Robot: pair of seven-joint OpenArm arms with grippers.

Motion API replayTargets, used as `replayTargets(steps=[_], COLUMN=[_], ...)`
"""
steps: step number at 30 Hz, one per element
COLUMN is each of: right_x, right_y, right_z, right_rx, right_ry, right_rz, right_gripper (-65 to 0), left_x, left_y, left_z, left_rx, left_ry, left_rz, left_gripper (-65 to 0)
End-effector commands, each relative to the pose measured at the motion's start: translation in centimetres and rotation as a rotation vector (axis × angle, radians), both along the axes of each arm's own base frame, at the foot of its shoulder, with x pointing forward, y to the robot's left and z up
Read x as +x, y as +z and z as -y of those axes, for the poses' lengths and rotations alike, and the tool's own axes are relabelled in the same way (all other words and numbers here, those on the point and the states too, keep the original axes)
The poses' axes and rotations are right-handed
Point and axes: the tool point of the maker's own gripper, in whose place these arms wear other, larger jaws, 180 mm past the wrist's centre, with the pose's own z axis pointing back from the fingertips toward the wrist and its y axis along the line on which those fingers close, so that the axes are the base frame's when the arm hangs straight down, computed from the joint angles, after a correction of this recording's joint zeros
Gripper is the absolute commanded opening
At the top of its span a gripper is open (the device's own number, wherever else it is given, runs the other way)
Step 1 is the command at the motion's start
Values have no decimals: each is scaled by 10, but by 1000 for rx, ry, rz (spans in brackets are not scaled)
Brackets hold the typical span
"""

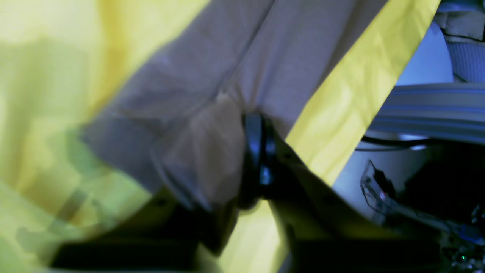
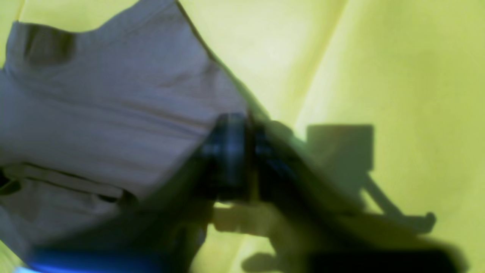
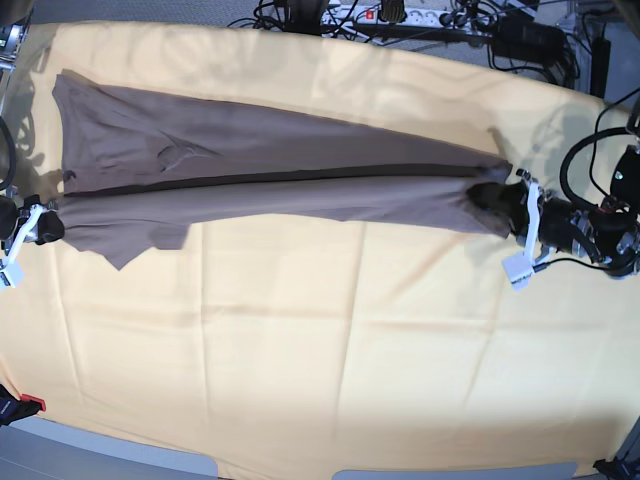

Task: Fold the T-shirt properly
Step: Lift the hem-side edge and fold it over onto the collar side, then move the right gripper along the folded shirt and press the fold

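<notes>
1. Cables and power bricks (image 3: pixel 440 20) line the top edge of the base view, behind a tabletop draped in a large pale yellow cloth (image 3: pixel 330 350).
2. Across the upper half of that view lies the T-shirt (image 3: pixel 280 175), taupe-brown, stretched long from the left edge to the right side, with one lengthwise fold showing as a dark seam line along its middle.
3. At the frame's right end, the left gripper (image 3: pixel 505 205) has its fingers pressed together on a bunched bit of the shirt; the left wrist view shows the dark fingers (image 1: pixel 254 151) pinching fabric near the yellow cloth's edge.
4. At the left end, the right gripper (image 3: pixel 45 227) pinches the shirt's other end; the right wrist view shows its fingers (image 2: pixel 231 151) closed on the fabric edge.
5. By its look the fabric is thin, light and limp: it will sag between the two holds, wrinkle readily and slide over the cloth, so it probably needs even tension.
6. Good holds seem to be the end corners and hems, where layers stack; a pinch in mid-panel would likely lift only one layer and undo the fold.
</notes>
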Motion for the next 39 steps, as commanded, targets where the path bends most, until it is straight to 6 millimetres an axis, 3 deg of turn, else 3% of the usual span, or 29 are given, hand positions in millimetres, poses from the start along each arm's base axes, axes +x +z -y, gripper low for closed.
replayTargets(steps=[1, 2, 4, 10, 20, 22, 33, 35, 36, 39], right_x=[11, 13, 16, 29, 45, 46, 38, 36, 36, 40], right_y=[23, 24, 29, 40, 5, -2, -27, -32, -33, -28], right_z=[12, 11, 5, -21, -65, -66, -103, -111, -114, -114], right_rx=[-29, -23, 22, 168, 164, 125, 142, 131, 129, 124], right_ry=[-5, -5, -5, -4, 1, 6, 81, 114, 125, 132], right_rz=[57, 64, 91, 179, 222, 217, 144, 124, 120, 128], right_gripper=[-345, -274, -241, -241, -243, -243, -251, -308, -373, -647], left_x=[4, 2, -1, 5, 7, 7, 8, 8, 8, 8], left_y=[9, 6, 3, 6, 8, 8, 9, 9, 9, 9], left_z=[-7, -6, -5, -2, 0, 0, 1, 1, 1, 1], left_rx=[10, 8, 1, -22, -38, -38, -42, -41, -41, -41], left_ry=[3, 2, 4, 22, 32, 32, 34, 34, 34, 34], left_rz=[24, 14, 7, 31, 41, 41, 43, 43, 44, 44], left_gripper=[-472, -403, -336, -338, -338, -338, -338, -338, -338, -338])
